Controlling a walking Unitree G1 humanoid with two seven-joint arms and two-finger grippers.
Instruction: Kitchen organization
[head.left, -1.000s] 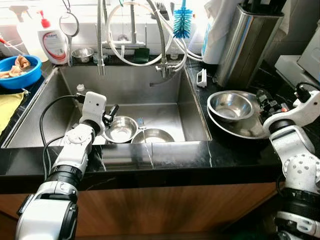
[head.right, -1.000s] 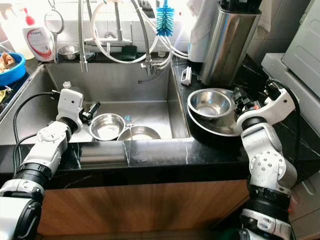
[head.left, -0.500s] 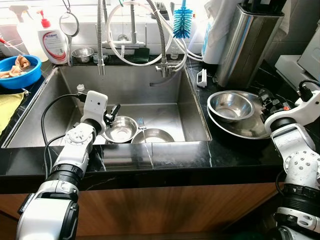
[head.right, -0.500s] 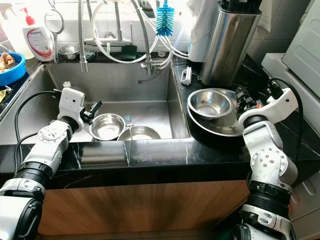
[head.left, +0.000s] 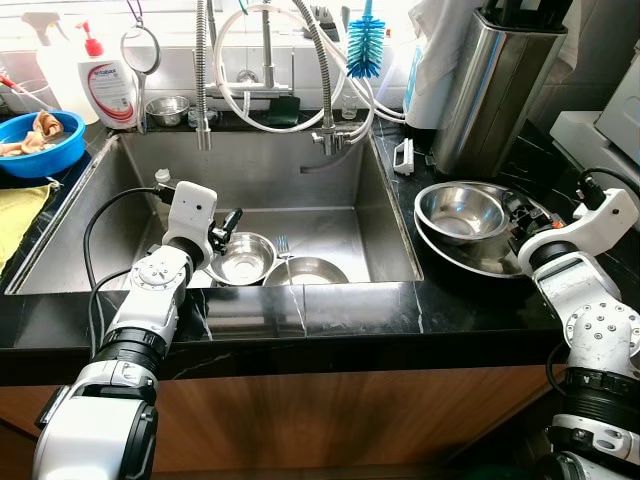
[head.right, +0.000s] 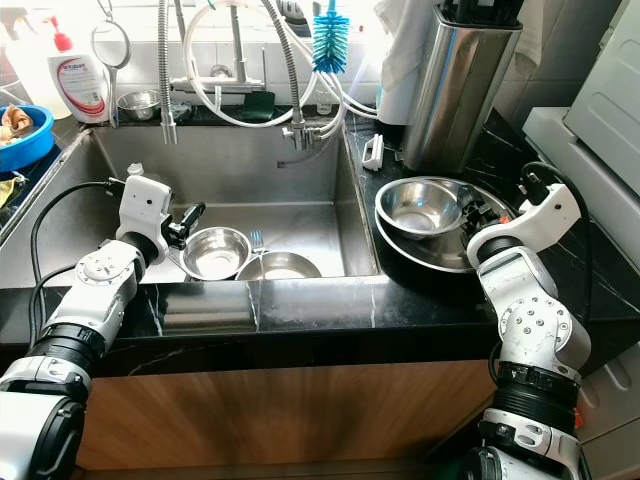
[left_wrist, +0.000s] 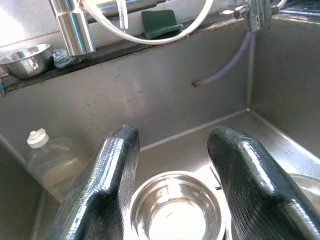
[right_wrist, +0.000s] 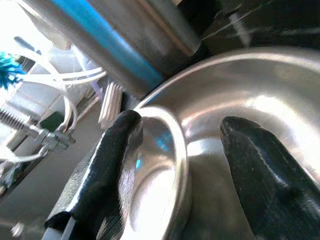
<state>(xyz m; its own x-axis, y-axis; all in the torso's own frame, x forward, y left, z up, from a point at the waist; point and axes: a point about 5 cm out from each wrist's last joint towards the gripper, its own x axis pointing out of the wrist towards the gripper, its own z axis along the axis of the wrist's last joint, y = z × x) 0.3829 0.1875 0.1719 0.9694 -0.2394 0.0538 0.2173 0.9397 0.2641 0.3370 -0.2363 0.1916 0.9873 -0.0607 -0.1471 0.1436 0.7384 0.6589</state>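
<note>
A small round steel bowl (head.left: 244, 258), shiny and smooth, sits on the floor of the brushed-metal sink (head.left: 260, 180), just beside a second steel bowl (head.left: 306, 271) with a fork (head.left: 284, 250) resting between them. My left gripper (left_wrist: 172, 165) reaches down into the sink with its glossy black fingers spread wide above the small bowl's rim, holding nothing. On the black stone desk (head.left: 470, 300) to the right, a deep steel bowl (head.left: 462, 211) nests in a wide shallow steel dish (head.left: 495, 262), and my right gripper (right_wrist: 180, 165) points at them with its fingers wide apart over the inner bowl's rim, arm bent low at the dish's edge.
</note>
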